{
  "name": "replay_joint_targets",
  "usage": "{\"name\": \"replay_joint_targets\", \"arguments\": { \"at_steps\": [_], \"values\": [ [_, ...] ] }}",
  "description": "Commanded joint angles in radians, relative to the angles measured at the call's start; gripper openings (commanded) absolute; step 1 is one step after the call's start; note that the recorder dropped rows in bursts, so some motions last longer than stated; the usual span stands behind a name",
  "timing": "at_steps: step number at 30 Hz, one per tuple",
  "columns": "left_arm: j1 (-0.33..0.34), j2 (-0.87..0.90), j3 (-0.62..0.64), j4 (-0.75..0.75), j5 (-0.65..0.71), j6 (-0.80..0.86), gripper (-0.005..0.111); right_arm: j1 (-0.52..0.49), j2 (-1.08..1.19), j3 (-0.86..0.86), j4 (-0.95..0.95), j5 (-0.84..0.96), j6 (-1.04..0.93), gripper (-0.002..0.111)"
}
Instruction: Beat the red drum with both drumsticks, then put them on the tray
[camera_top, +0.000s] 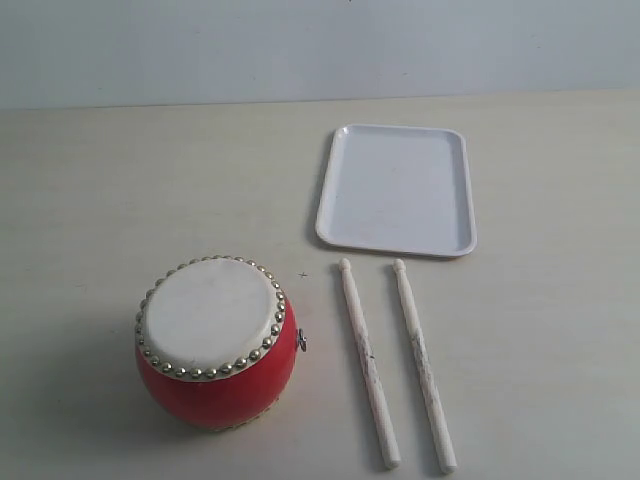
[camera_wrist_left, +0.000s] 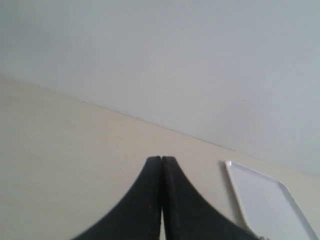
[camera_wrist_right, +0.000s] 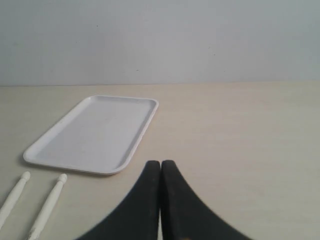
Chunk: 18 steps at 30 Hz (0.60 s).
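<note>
The red drum (camera_top: 217, 343) stands upright at the front left of the table, its studded off-white skin facing up. Two pale drumsticks lie side by side to its right, one (camera_top: 368, 364) nearer the drum, the other (camera_top: 424, 365) further right, knobbed tips toward the tray. The white tray (camera_top: 398, 189) lies flat behind them, with nothing on it. Neither arm shows in the exterior view. My left gripper (camera_wrist_left: 161, 159) is shut on nothing, over bare table, with the tray's corner (camera_wrist_left: 265, 207) beside it. My right gripper (camera_wrist_right: 160, 163) is shut too, near the tray (camera_wrist_right: 95, 134) and the stick tips (camera_wrist_right: 54, 195).
The pale table (camera_top: 120, 190) runs back to a plain grey-white wall (camera_top: 300, 45). A small ring (camera_top: 301, 341) hangs on the drum's side toward the sticks.
</note>
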Motion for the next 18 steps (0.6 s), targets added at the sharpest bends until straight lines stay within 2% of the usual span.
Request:
{"name": "replay_joint_targets", "arguments": {
  "at_steps": [1, 7, 9, 13, 18],
  "values": [
    [0.003, -0.006, -0.001, -0.038, -0.023, -0.010, 0.000, -0.004, -0.006, 0.005, -0.001, -0.014, 0.000, 0.000],
    [0.003, -0.006, -0.001, -0.081, -0.050, -0.161, 0.000, -0.004, -0.006, 0.005, -0.001, -0.014, 0.000, 0.000],
    [0.003, -0.006, -0.004, -0.076, -0.055, -0.149, 0.000, -0.004, -0.006, 0.005, -0.001, -0.014, 0.000, 0.000],
    [0.001, -0.006, -0.105, -0.069, -0.032, -0.059, 0.000, -0.004, -0.006, 0.005, -0.001, -0.014, 0.000, 0.000],
    [0.001, -0.006, -0.281, -0.068, 0.059, 0.003, 0.000, -0.004, -0.006, 0.005, -0.001, -0.014, 0.000, 0.000]
  ]
}}
